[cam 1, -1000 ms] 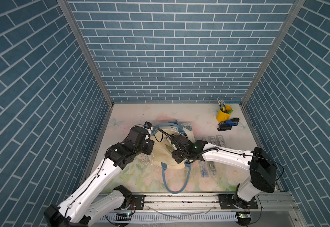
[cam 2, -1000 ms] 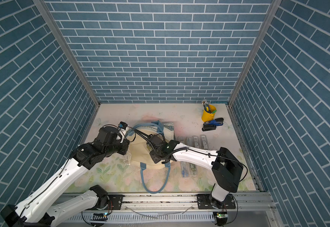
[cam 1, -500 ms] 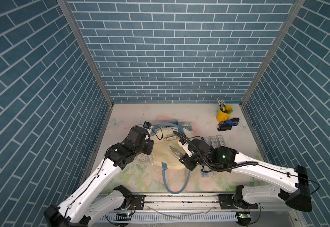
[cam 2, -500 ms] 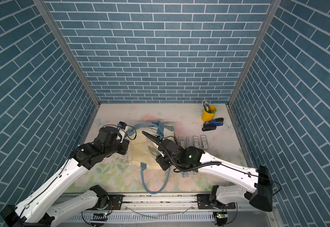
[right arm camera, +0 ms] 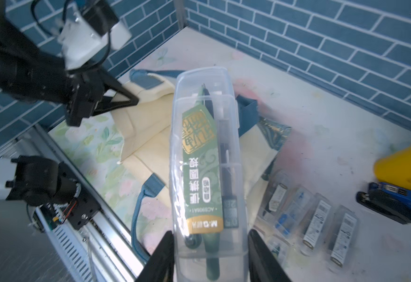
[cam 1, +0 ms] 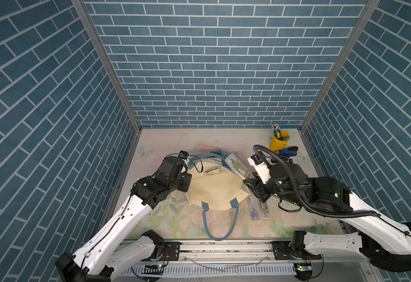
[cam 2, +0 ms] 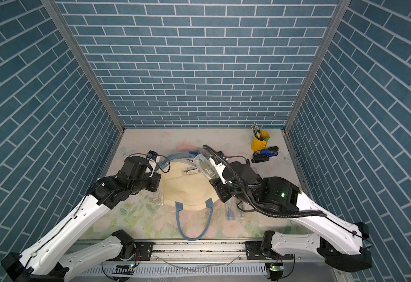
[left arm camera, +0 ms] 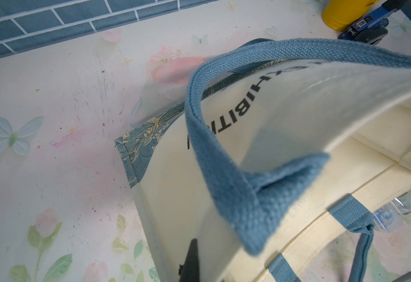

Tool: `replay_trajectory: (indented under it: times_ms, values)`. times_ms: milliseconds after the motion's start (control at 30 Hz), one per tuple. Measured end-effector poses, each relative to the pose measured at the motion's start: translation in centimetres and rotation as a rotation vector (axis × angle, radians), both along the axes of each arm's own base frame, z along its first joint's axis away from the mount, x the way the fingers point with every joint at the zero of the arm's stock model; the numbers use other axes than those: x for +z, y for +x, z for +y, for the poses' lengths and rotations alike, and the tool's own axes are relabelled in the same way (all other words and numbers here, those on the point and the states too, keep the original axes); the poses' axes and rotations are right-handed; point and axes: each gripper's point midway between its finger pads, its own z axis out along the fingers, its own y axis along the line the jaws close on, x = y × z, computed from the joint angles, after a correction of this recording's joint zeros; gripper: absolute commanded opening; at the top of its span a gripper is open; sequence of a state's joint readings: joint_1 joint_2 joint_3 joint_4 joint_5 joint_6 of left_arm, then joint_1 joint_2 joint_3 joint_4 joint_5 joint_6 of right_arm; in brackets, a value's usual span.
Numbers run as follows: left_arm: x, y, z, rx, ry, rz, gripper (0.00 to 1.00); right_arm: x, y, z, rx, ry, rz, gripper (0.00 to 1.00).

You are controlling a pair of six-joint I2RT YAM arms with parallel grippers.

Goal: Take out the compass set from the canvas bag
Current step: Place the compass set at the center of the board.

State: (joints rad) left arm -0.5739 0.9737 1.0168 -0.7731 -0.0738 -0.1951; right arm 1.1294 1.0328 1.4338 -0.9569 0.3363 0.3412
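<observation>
On the floral surface point(cam 1: 175, 139), the canvas bag point(cam 1: 214, 193) is held by its left rim in the left claw point(right arm camera: 134, 100), pinched together on the cloth. The compass set point(right arm camera: 199, 171) is clamped at its near end in the right claw point(right arm camera: 210, 244) and is seen outside the bag, above its right edge, long axis pointing far-left.
</observation>
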Motion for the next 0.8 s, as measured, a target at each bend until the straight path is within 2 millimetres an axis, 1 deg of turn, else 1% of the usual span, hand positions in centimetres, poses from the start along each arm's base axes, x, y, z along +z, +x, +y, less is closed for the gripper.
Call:
replay_trajectory:
  times_ms: [100, 167, 233, 300, 333, 367, 433, 533, 600, 700, 800]
  values:
    - [0.0, 0.0, 0.0, -0.001, -0.001, 0.000, 0.00, -0.8, 2.7, -3.9, -0.166, -0.034, 0.013, 0.16]
    - [0.0, 0.0, -0.1, -0.002, -0.002, 0.000, 0.00, -2.6, 4.1, -6.7, -0.288, -0.054, 0.054, 0.16]
    - [0.2, 0.0, -0.1, -0.004, -0.004, 0.000, 0.00, -5.7, 4.8, -9.9, -0.417, -0.074, 0.128, 0.16]
    - [0.2, -0.1, -0.1, -0.005, -0.004, 0.001, 0.00, -8.9, 4.5, -12.2, -0.510, -0.080, 0.206, 0.17]
    - [0.1, -0.1, -0.1, -0.005, -0.004, 0.004, 0.00, -10.6, 4.1, -12.8, -0.539, -0.083, 0.253, 0.16]
    - [0.1, -0.2, -0.1, -0.006, -0.003, 0.006, 0.00, -12.0, 3.7, -13.2, -0.557, -0.083, 0.288, 0.13]
    - [0.1, -0.2, 0.0, -0.006, -0.002, 0.008, 0.00, -15.5, 2.8, -13.7, -0.598, -0.094, 0.371, 0.07]
    - [0.1, -0.3, 0.0, -0.006, -0.003, 0.006, 0.00, -20.7, 1.3, -14.0, -0.646, -0.121, 0.496, 0.06]
    - [0.2, -0.4, 0.1, -0.006, -0.004, 0.004, 0.00, -23.6, 0.2, -14.3, -0.674, -0.134, 0.564, 0.04]
    - [0.2, -0.5, 0.2, -0.006, -0.003, 0.005, 0.00, -26.3, -1.0, -14.4, -0.714, -0.124, 0.640, 0.03]
    - [0.2, -0.5, 0.1, -0.007, -0.002, 0.005, 0.00, -27.7, -1.5, -14.3, -0.747, -0.088, 0.676, 0.03]
